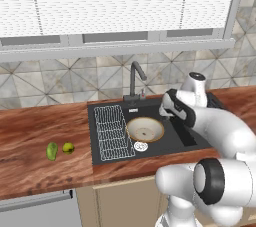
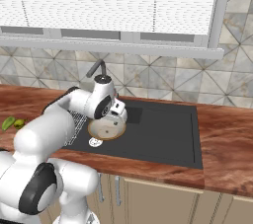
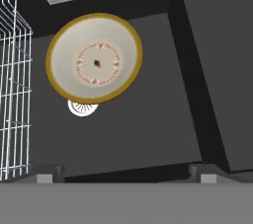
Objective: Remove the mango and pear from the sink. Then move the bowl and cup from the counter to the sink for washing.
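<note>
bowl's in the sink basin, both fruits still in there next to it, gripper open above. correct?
Not quite. The bowl does sit in the sink basin under the open gripper, but the two green fruits lie on the counter left of the sink, as the left base view shows.

Looking like a home kitchen: reddish-brown wood-grain counter (image 1: 40, 126) running along a grey geometric tiled wall (image 1: 60, 78), matte black recessed sink (image 2: 163, 136) with dark faucet (image 1: 135, 78) sitting in it, beige cabinet doors (image 2: 163, 203) below, white slatted window blind (image 1: 125, 1) hanging above.
</note>
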Available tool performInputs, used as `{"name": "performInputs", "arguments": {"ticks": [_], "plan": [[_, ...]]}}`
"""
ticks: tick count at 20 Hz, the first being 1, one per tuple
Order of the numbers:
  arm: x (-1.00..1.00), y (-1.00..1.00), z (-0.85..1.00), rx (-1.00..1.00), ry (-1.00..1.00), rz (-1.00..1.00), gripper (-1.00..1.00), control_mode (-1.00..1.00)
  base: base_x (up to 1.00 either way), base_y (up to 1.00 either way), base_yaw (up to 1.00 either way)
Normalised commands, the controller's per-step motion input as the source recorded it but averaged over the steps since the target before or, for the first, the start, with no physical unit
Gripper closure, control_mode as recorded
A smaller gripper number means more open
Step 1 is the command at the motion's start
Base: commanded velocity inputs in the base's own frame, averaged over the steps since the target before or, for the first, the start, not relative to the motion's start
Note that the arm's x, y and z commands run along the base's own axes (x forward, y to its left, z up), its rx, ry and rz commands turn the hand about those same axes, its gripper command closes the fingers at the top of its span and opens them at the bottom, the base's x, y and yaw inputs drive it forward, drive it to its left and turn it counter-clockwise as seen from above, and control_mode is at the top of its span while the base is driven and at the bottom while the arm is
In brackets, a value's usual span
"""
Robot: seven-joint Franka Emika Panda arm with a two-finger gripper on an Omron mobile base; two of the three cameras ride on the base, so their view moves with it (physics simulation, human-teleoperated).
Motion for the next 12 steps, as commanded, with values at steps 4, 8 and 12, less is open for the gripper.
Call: {"name": "performInputs", "arguments": {"ticks": [4,8,12], "plan": [[-0.24,-0.01,0.24,-0.12,0.06,-0.18,-1.0,-1.0,0.0,0.0,0.0],[-0.23,-0.05,0.21,-0.13,0.11,-0.09,-1.0,-1.0,0.0,0.0,0.0],[-0.23,-0.02,0.19,-0.11,0.17,-0.04,-1.0,-1.0,0.0,0.0,0.0]]}}
